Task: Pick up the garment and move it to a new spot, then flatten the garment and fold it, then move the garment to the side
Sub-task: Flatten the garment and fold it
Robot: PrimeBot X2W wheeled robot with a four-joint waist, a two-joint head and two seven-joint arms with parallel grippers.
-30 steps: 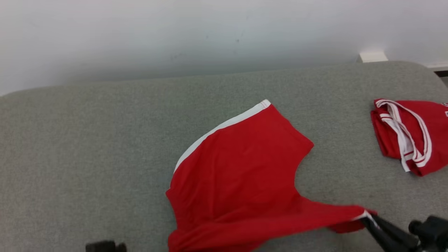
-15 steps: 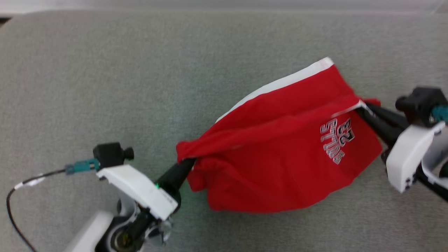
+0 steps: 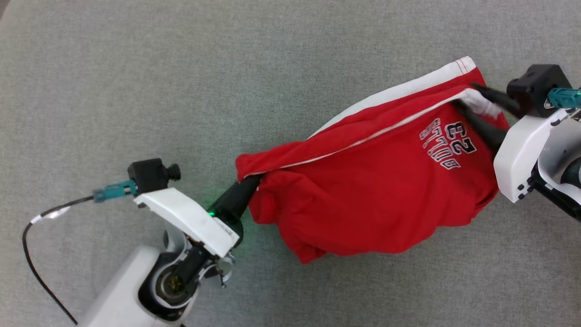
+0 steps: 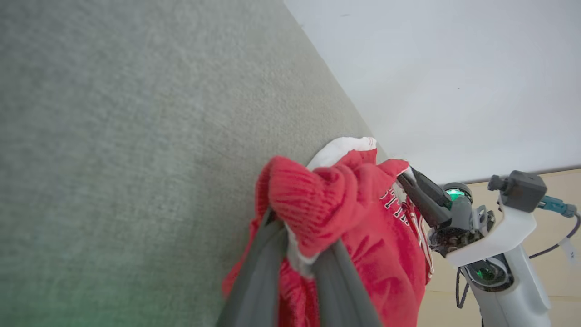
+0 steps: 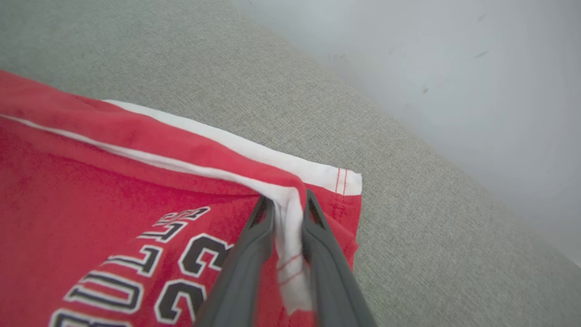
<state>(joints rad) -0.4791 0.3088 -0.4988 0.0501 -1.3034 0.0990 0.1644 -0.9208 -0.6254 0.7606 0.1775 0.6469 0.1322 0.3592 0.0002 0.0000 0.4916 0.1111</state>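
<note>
**Red garment (image 3: 372,200) slung between both sets of fingers**

The left gripper (image 4: 302,229) has its two dark fingers clamped on a bunched red corner of the garment; a knob of cloth bulges just past the fingertips. A green light (image 3: 211,212) glows at the base of these fingers. Beyond the knob the cloth sags away towards the right gripper (image 5: 289,200), which meets the garment at its opposite end.

There a white hem strip (image 5: 290,236) runs down between the right fingers, which stand slightly parted, one on either side of it; whether they press it I cannot tell. Just beside these fingers, on the side towards the left gripper, sits the lettering (image 3: 447,143) "BULLS 23". Just past the fingertips is the garment's corner, from which a broad white band (image 5: 254,156) runs off along the far edge.

Under and beyond both pairs of fingers spreads the grey fabric surface (image 3: 136,91); the sagging middle lies on it or just above it, which I cannot tell. Farthest past the fingertips stands a pale wall (image 5: 454,68).
</note>
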